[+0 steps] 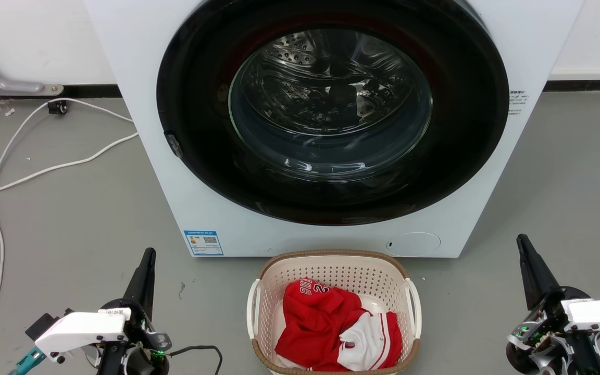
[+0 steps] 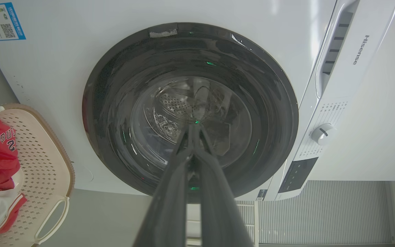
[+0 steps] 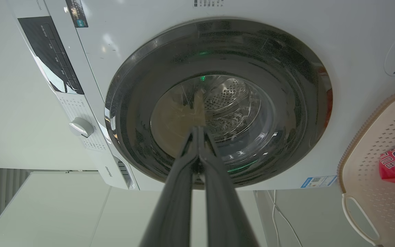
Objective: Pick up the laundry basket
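grey floor (image 1: 71, 219), white washing machine (image 1: 138, 62), laundry basket (image 1: 331, 263)

Down at the bottom edge of the head view, the cream perforated plastic laundry basket (image 1: 331, 270) with the brown woven-look rim gets its near rim clipped. In the wrist views a side edge slices it, too. A crumpled red and white jersey (image 1: 326, 323) hides the basket floor, its lettering folded and only partly readable. The big white front-loading washing machine (image 1: 149, 172) loses its top to the upper edge. Print on its small blue label (image 1: 203, 242) is too tiny to read. The left gripper (image 1: 149, 252) and right gripper (image 1: 522, 238) have wrists cut by the frame. A thin white cable (image 1: 55, 167) slips off the left edge.
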Tool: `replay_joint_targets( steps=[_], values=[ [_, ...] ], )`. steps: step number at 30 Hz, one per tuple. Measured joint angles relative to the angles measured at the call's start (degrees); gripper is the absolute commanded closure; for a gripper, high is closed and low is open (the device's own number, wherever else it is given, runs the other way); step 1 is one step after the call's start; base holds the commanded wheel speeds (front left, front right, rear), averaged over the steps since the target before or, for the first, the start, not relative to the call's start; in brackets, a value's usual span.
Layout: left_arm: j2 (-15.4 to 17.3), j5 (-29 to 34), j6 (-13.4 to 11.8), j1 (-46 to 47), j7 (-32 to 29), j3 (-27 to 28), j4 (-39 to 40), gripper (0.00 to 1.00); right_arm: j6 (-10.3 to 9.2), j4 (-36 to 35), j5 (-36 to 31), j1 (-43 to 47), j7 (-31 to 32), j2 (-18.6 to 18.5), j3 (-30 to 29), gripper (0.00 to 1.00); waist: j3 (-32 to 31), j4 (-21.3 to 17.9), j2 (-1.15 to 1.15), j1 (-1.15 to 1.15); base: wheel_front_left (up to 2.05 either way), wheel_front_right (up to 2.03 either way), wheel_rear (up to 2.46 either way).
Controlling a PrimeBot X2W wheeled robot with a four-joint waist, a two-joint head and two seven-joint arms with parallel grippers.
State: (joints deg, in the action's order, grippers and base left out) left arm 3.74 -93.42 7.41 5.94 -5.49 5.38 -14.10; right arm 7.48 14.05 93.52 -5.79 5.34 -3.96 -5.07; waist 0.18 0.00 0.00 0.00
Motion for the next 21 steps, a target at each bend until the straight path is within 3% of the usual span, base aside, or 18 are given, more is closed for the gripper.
replay_joint_targets(
  steps=[21],
  values=[
    [-0.2, 0.4, 0.0, 0.0, -0.2, 0.3, 0.0, 1.00, 0.00, 0.0, -0.3, 0.0, 0.3, 0.2, -0.4, 1.00, 0.0, 0.0, 0.00, 0.00, 0.00, 0.00, 0.00]
  ],
)
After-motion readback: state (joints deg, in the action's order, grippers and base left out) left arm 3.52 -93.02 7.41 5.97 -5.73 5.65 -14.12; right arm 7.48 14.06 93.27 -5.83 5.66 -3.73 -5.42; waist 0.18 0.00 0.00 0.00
